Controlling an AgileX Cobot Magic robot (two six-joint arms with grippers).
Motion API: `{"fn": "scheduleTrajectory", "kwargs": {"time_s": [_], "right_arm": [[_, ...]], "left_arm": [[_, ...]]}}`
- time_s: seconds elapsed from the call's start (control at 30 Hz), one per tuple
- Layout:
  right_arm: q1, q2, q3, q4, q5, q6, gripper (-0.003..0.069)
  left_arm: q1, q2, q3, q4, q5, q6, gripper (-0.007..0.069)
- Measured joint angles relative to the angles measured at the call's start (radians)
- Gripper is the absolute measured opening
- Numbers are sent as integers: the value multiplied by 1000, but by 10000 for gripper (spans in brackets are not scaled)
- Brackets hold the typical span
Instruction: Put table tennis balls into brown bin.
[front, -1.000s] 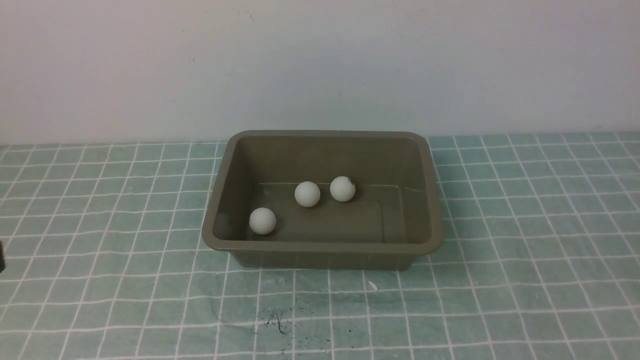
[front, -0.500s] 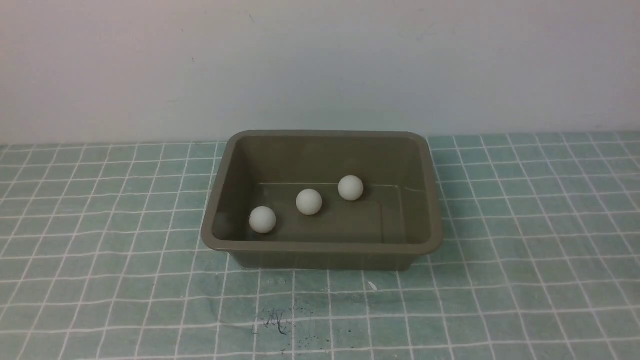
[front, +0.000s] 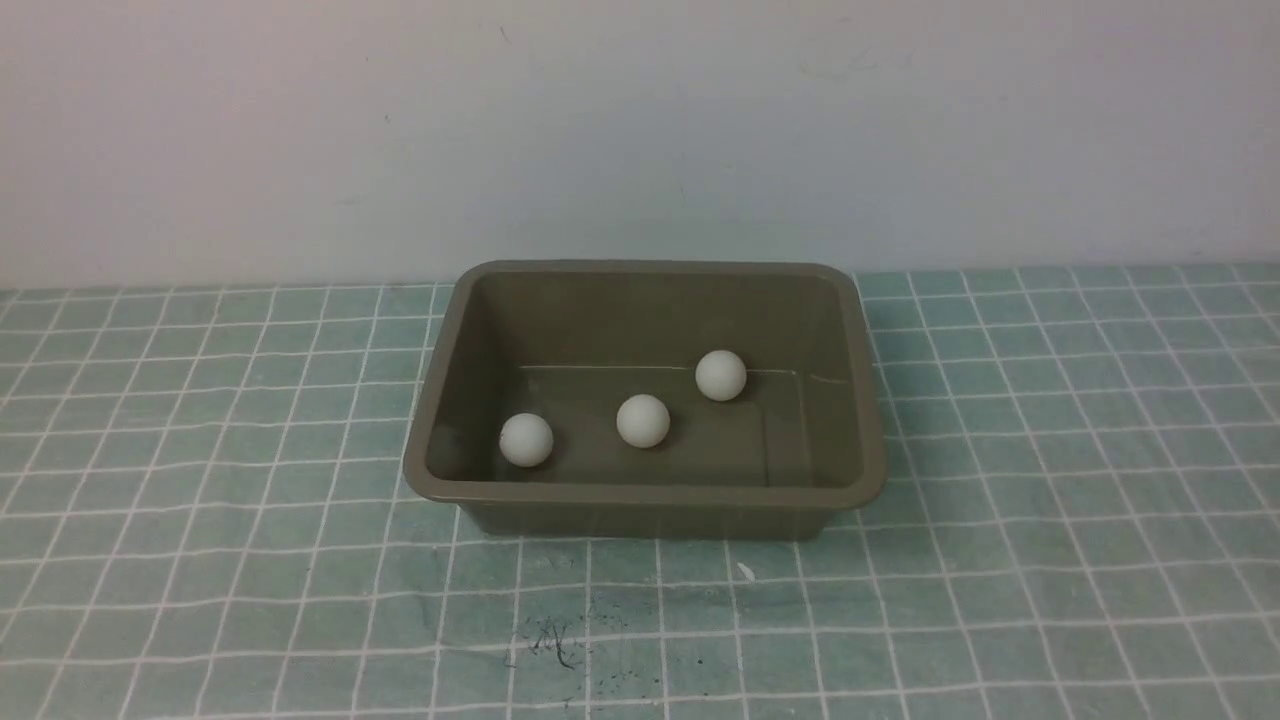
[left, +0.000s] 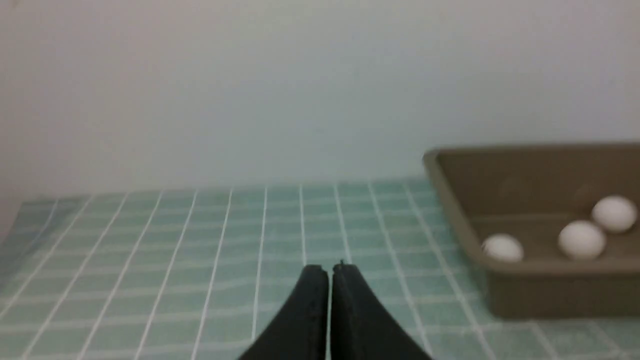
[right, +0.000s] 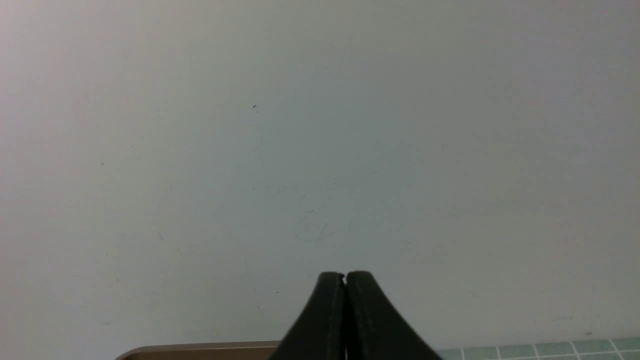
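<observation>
My left pincer (left: 330, 267) is pressed together and pinches nothing. Its black tips meet over the green grid-lined cloth (left: 200, 250). The brown bin (front: 645, 492) stands ahead of this pincer and off to one side, well apart from the tips. It is a shallow rectangular tub of olive-brown plastic with rounded corners and a flared rim.

Contents, all on the floor, none touching another:
- left table tennis ball (front: 526, 440): nearest my left pincer, close to the near wall;
- middle table tennis ball (front: 643, 420): on open floor;
- right table tennis ball (front: 721, 375): farthest, at the far wall.

Each is small, white, smooth and matte.

My right pincer (right: 345, 275) is likewise pressed together and empty. It faces the pale wall (right: 320, 125).
</observation>
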Motion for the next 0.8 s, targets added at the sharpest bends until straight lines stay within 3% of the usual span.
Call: {"fn": "scheduleTrajectory", "kwargs": {"time_s": [0.13,0.8], "right_arm": [[0,0,0,0,0,0,-13],[0,0,0,0,0,0,-13]], "left_arm": [[4,0,101,10,14,0,-5],[4,0,104,12,64,0,-5]]}}
